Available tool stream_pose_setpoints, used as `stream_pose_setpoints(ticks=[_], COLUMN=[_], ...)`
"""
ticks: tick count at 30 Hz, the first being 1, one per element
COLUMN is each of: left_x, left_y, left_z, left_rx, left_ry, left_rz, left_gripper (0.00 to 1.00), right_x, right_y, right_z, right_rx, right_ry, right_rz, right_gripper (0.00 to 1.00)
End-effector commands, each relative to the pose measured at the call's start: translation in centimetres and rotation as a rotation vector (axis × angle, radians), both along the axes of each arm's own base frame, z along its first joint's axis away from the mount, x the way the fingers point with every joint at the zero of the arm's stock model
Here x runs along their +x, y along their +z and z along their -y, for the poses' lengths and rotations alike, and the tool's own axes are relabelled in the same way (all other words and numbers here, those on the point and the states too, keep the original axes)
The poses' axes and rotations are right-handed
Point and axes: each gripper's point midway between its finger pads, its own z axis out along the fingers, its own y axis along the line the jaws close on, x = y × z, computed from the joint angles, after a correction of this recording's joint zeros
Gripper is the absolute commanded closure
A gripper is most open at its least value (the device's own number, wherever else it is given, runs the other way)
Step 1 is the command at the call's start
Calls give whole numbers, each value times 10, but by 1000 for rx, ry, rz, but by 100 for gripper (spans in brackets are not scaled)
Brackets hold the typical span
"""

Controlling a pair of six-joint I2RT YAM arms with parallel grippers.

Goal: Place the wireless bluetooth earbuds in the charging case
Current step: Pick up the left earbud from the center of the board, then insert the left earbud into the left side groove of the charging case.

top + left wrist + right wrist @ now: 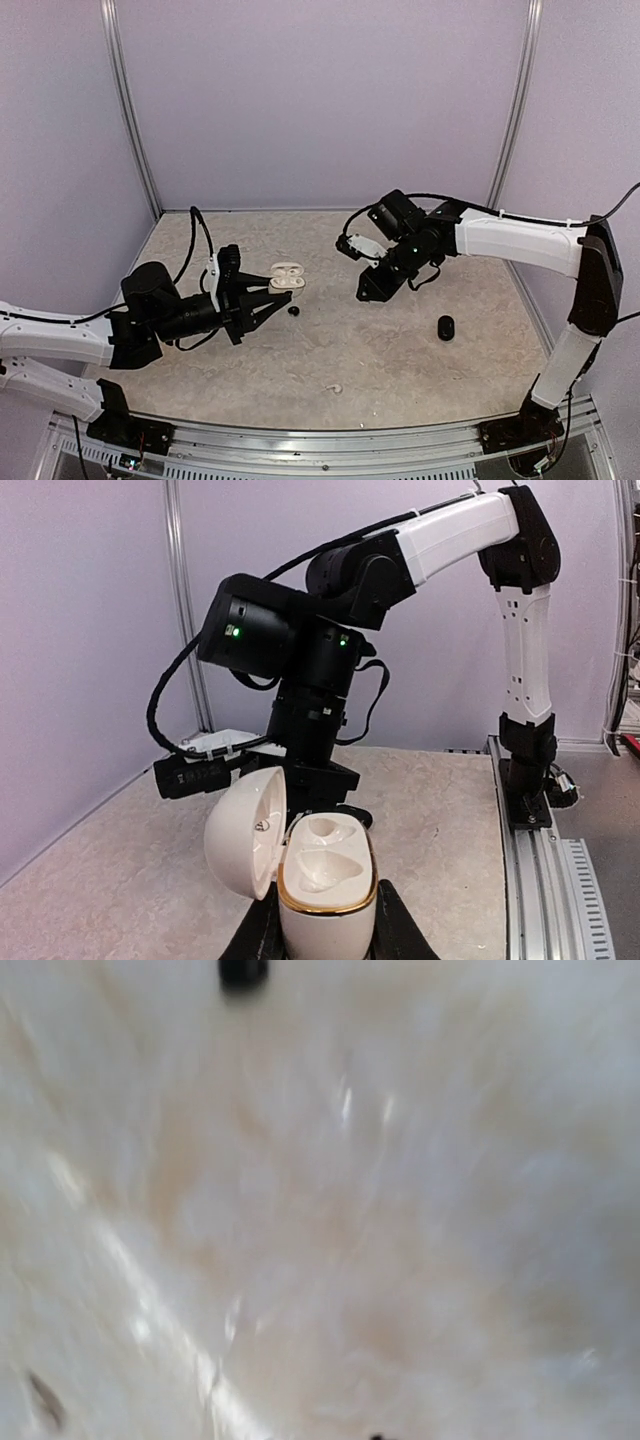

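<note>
My left gripper (330,936) is closed partway, clamped on both sides of the charging case (287,278), which stands open. Just on the near side of the case, one earbud (293,311) lies on the table (400,370). Further right of the case, my right gripper (368,290) hangs over the table, and I can't tell how wide it's set. Well right of the case sits a black pebble (445,327).
</note>
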Motion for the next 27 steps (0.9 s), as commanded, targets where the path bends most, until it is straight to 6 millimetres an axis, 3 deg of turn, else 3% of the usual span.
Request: stream_pose_setpoints(ticks=[1, 6, 10, 13, 20, 27], left_x=[13, 17, 16, 14, 15, 20], left_y=[18, 22, 22, 23, 29, 33], left_z=[-9, -11, -7, -5, -5, -4], left_rx=[-68, -79, -65, -72, -89, -107], left_ry=[96, 138, 123, 118, 149, 191], left_rz=[96, 168, 196, 208, 245, 253], left_gripper=[88, 89, 90, 90, 90, 90], right_x=[16, 3, -25, -48, -86, -95], right_y=[68, 139, 187, 210, 246, 254], right_z=[-15, -22, -28, -33, -50, -69], right_rx=[218, 438, 585, 670, 838, 929], right_ry=[-16, 82, 217, 307, 416, 395], right_rz=[172, 347, 459, 493, 507, 459], right_gripper=[83, 83, 82, 82, 83, 83])
